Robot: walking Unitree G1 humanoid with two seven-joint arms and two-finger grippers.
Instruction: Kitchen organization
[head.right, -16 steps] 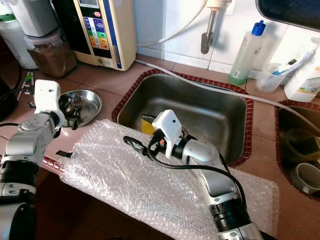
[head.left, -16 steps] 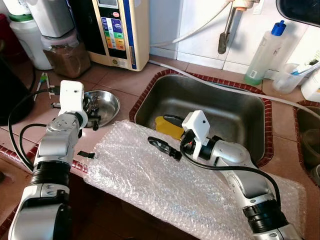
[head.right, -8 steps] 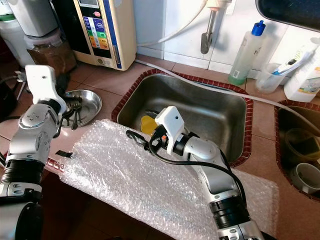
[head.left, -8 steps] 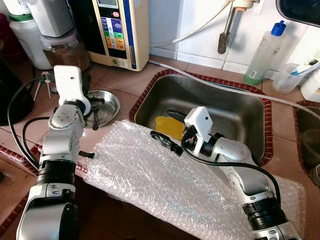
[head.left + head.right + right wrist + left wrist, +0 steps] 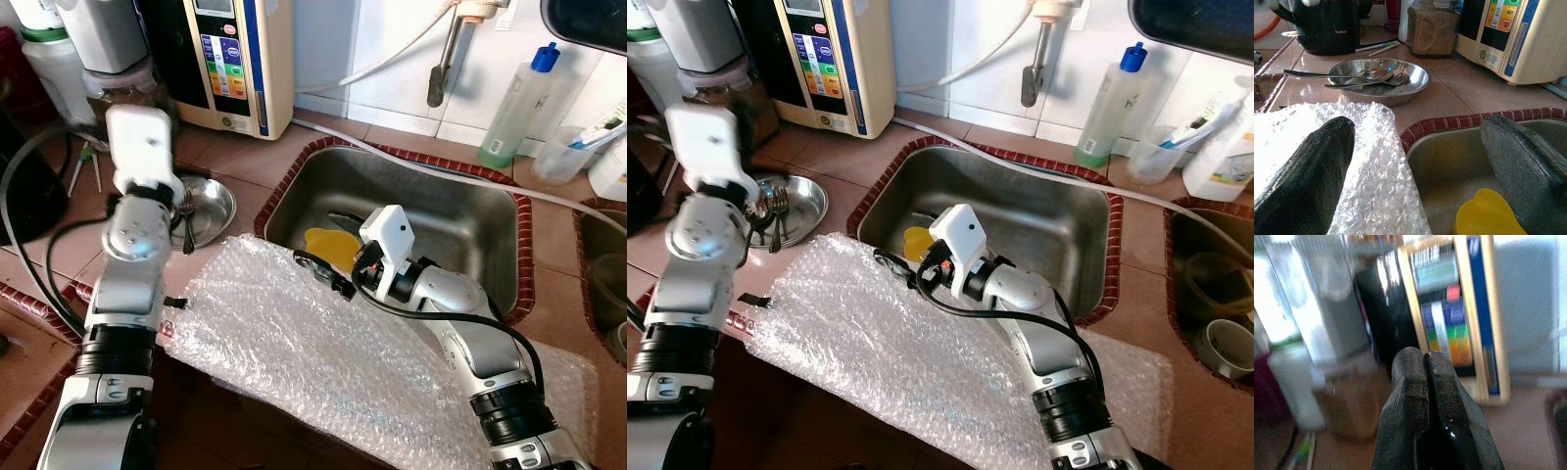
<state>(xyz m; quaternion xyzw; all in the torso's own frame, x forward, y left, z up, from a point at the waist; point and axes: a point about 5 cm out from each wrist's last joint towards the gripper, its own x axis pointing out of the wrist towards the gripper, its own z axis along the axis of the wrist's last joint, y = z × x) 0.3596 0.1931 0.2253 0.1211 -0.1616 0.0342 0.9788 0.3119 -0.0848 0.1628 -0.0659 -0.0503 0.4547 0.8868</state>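
Bubble wrap [image 5: 323, 343] sprawls across the surface's front edge, overlapping the sink's [image 5: 460, 220] near rim. Right end effector [image 5: 328, 276] hovers there, fingers spread wide, straddling wrap and yellow item [image 5: 328, 247]. Left end effector [image 5: 1425, 401], fingers pressed together, is raised above the steel dish [image 5: 211, 206].

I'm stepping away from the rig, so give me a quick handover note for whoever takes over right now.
Left gripper: shut, empty, raised above the steel dish of cutlery.
Right gripper: open, empty, at the sink's near-left corner, one finger over the bubble wrap, the other over the basin.
Yellow item lies in the sink.
Done: nothing that I can tell.
Left: probably the yellow item and the cutlery; the bubble wrap lies across the counter edge.
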